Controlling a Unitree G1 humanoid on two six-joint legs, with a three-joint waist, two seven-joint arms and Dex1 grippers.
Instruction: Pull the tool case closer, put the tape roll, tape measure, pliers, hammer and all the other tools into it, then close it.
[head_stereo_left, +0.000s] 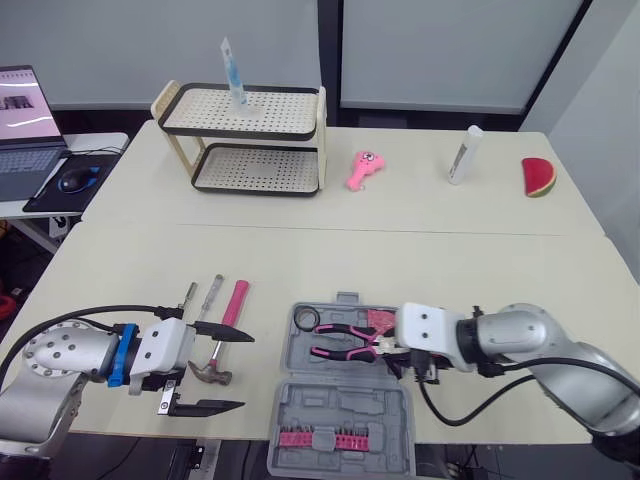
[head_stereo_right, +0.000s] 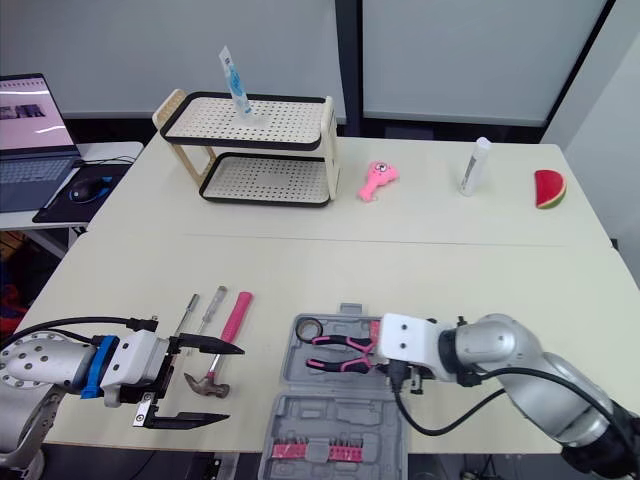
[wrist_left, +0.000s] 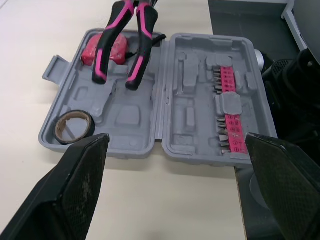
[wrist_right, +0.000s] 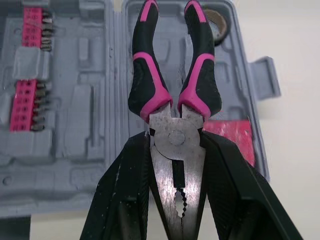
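The grey tool case (head_stereo_left: 345, 400) lies open at the table's front edge, with a tape roll (head_stereo_left: 305, 319) and a red tape measure (head_stereo_left: 381, 320) in its far half. My right gripper (head_stereo_left: 388, 352) is shut on the metal jaws of the pink-and-black pliers (wrist_right: 172, 100), whose handles reach over that half. A pink-handled hammer (head_stereo_left: 225, 335) and two screwdrivers (head_stereo_left: 200, 295) lie on the table left of the case. My left gripper (head_stereo_left: 245, 371) stands open beside the hammer head, holding nothing.
A two-tier rack (head_stereo_left: 245, 140), a pink toy (head_stereo_left: 363, 168), a white tube (head_stereo_left: 465, 155) and a watermelon slice (head_stereo_left: 538, 177) sit along the far side. A laptop (head_stereo_left: 25, 120) and mouse (head_stereo_left: 75, 180) are on a side desk at the left. Red bit strips (wrist_left: 227, 110) sit in the case's near half.
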